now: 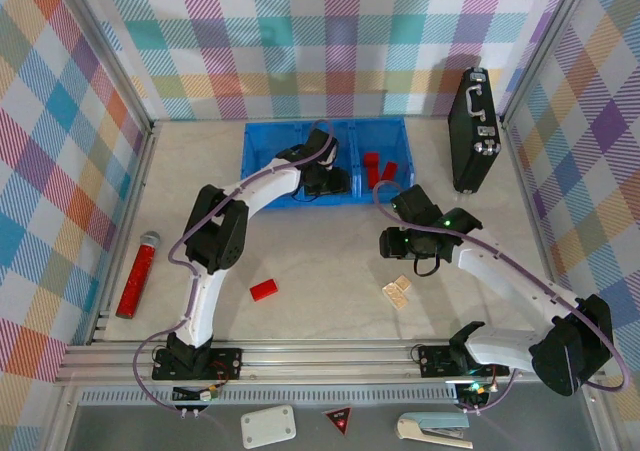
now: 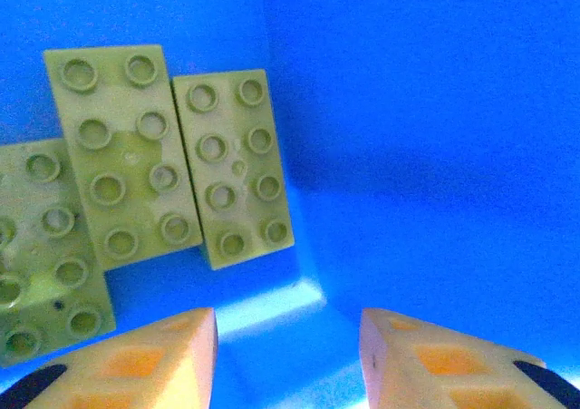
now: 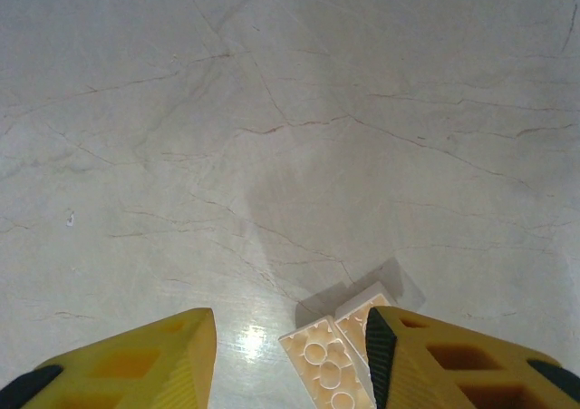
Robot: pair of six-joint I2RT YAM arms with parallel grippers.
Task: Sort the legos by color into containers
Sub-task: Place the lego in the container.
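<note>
Legos: greens [image 2: 127, 155] lie in the bin's [image 1: 265, 143] middle compartment beneath the left gripper [image 2: 288, 355], jaws apart, empty. The right gripper [image 3: 288, 345], also apart, hovers over the beige pair [image 3: 331, 362] at the table's [image 1: 320, 261] five o'clock; it likely must centre on one, then descend.

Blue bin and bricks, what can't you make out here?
Top view: left arm covers the bright-blue plastic bin's middle compartment; contents hidden.
Left wrist view: leftmost lime green studded brick cut off by the frame edge.
Right wrist view: pale beige studded bricks partly cut off at bottom edge.
</note>
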